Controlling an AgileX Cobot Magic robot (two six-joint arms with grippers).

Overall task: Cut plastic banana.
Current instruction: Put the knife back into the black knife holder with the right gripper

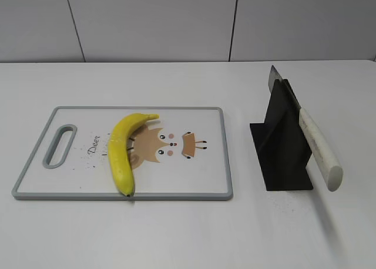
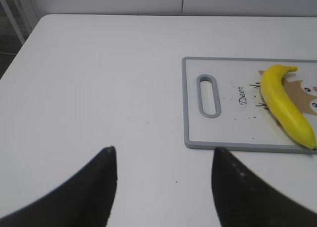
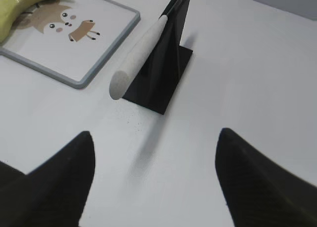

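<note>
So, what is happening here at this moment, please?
Nothing is being handled yet. The plastic banana lies whole on the cutting board, over its deer picture. The knife rests in a black stand to the right of the board, its white handle pointing toward the camera. The left gripper is open above bare table beside the board, and the right gripper is open and empty, a little short of the knife handle. The cutting has not started.
</note>
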